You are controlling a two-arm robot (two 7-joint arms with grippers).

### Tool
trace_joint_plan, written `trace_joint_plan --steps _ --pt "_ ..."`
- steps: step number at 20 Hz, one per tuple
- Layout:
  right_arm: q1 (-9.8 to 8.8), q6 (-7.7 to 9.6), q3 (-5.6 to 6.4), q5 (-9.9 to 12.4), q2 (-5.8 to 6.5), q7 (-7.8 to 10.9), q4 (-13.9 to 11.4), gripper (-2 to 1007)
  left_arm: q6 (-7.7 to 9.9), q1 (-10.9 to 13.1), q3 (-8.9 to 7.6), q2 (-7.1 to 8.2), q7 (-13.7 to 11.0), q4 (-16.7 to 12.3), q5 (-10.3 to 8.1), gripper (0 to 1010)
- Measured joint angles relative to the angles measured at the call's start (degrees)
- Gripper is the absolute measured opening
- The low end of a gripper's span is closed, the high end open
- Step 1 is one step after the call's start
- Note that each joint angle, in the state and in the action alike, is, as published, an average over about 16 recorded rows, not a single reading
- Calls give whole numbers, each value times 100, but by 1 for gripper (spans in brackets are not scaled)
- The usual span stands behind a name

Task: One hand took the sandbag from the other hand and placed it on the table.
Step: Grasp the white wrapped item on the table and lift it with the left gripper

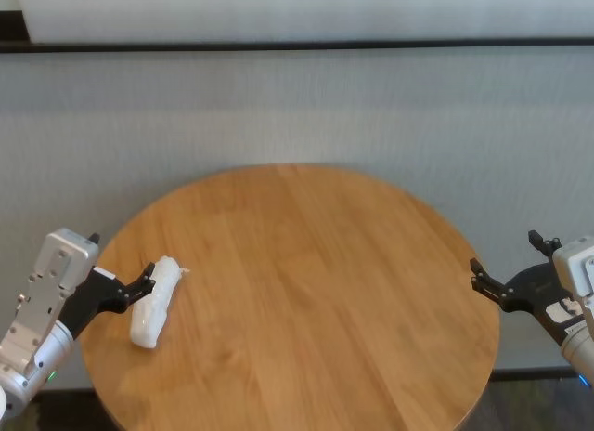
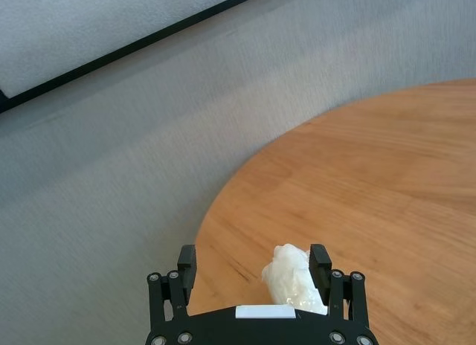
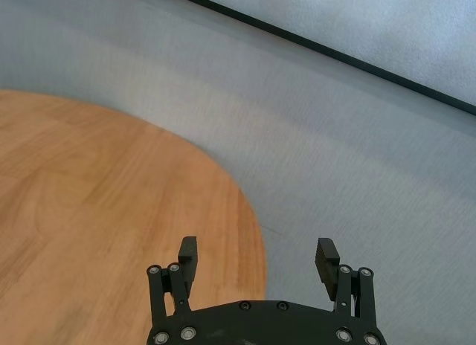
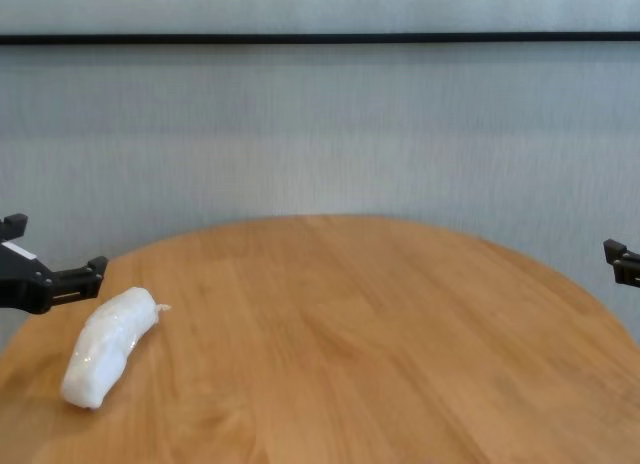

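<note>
On the round wooden counter [image 1: 306, 292] the sandbag [image 1: 154, 301] is lying released beside the left claw [image 1: 139, 282], whose fingers are standing spread and empty, while the right claw [image 1: 506, 278], equally spread and empty, is idling near the counter's right side, suggesting no withdrawal remains.

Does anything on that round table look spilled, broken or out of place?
Nothing stands out. The sandbag lies intact on the table near its left edge, beside the open left gripper. The right gripper is open at the right edge.

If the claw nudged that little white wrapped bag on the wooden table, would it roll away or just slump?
The small white sausage-shaped bag in shiny clear wrap looks lumpy and slightly bent, so it would probably slump rather than roll. Its glossy wrap may be slippery. It lies flat on the round light-brown wooden table beside the open left claw, so tipping seems unlikely.
</note>
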Motion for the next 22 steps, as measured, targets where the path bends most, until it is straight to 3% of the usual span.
trace_joint_plan --steps 22 --pt "0 0 0 0 0 0 0 1001 0 0 0 0 0 0 0 1002"
